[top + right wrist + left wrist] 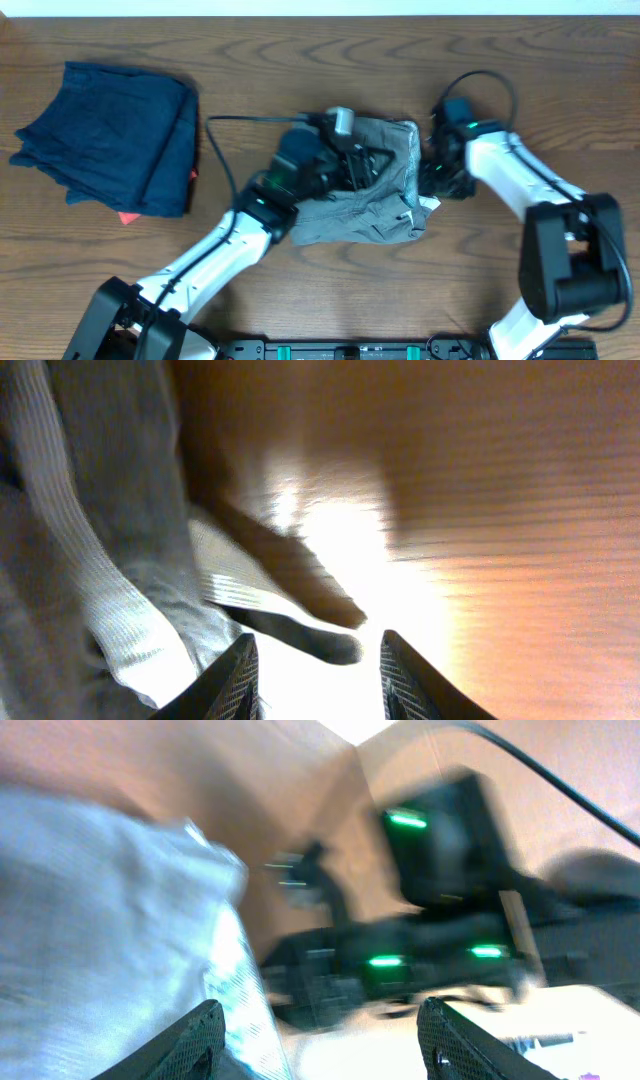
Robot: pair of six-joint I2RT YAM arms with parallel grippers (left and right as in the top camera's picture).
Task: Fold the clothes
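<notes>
On desk (300, 60) centre, folding grey shorts (385, 210): lying roughly halved, needing squaring; holding left gripper (322, 1020) open, empty; right gripper (315, 650) open, straddling pale waistband edge.

No writing, label or number is legible in any view.

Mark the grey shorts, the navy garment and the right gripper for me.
grey shorts (375, 215): overhead, bare fabric, lower middle.
navy garment (110, 135): overhead, middle of the top layer.
right gripper (318, 678): right wrist view, midway between its fingertips.
</notes>
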